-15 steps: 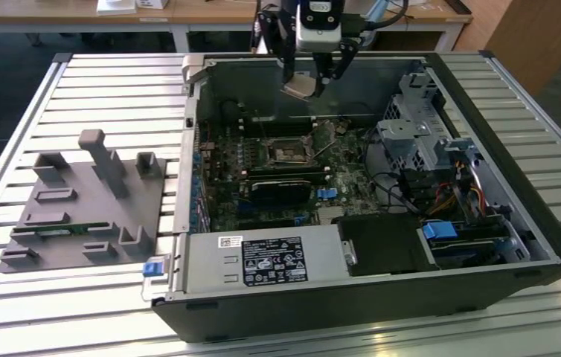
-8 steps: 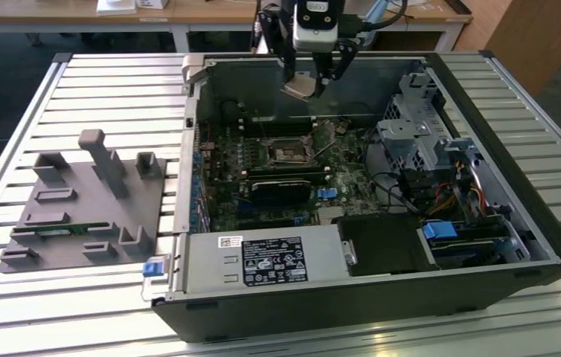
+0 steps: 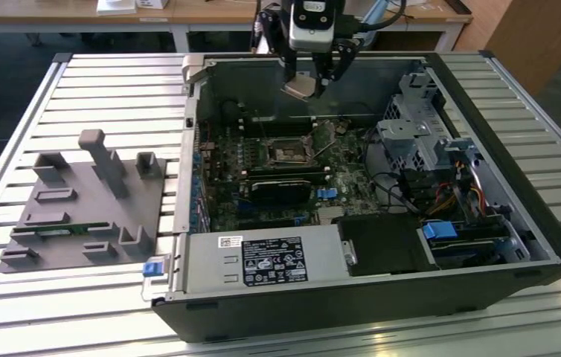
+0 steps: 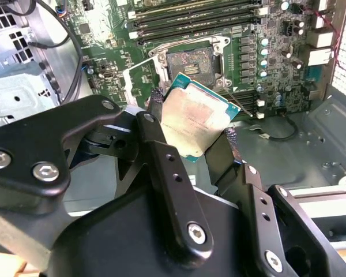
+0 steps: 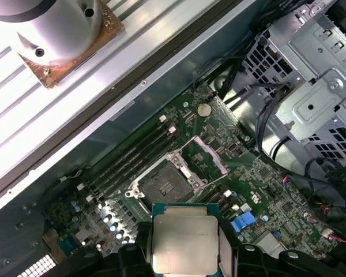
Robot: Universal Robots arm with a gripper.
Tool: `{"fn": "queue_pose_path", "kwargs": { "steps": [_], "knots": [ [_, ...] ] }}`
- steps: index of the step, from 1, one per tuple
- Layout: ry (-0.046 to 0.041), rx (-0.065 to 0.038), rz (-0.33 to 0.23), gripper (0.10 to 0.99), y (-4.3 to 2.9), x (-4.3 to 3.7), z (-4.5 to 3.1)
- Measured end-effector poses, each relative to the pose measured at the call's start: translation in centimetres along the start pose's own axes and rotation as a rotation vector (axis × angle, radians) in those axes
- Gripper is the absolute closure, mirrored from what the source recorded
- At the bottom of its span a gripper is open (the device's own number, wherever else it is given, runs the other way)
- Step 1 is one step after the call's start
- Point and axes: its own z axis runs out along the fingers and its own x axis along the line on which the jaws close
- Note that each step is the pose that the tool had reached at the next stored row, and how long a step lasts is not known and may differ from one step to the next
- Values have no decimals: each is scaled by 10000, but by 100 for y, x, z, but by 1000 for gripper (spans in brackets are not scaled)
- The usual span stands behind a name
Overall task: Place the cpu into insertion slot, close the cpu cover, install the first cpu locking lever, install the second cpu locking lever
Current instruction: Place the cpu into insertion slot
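My gripper (image 3: pixel 307 80) hangs over the far part of the open computer case, shut on the cpu (image 3: pixel 300 89), a flat silver-grey square chip. In both wrist views the black fingers (image 4: pixel 154 135) clamp the cpu (image 4: pixel 191 118) by two opposite edges, its metal top showing (image 5: pixel 183 239). The insertion slot (image 3: pixel 289 152) lies uncovered on the green motherboard, below and ahead of the chip (image 4: pixel 191 62) (image 5: pixel 164 184). The cpu cover (image 5: pixel 210 154), a thin silver frame, is swung up beside the slot. A thin metal lever (image 4: pixel 237 99) stands free next to the slot.
Long black memory slots (image 5: pixel 132 153) run beside the socket. A metal drive cage (image 3: pixel 414 134) with cables fills the case on the exterior view's right, and a power supply (image 3: pixel 260 260) sits at the front. A grey fixture block (image 3: pixel 82 201) rests on the slatted table (image 3: pixel 111 89).
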Motion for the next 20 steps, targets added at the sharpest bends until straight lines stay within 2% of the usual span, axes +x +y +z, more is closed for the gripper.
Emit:
{"fn": "queue_pose_path", "kwargs": {
  "steps": [14, 15, 20],
  "knots": [
    [-85, -19, 951, 545, -8, 8, 8],
    [-126, -28, 1404, 545, -8, 9, 14],
    [-157, -34, 1756, 545, -8, 10, 17]
  ]
}}
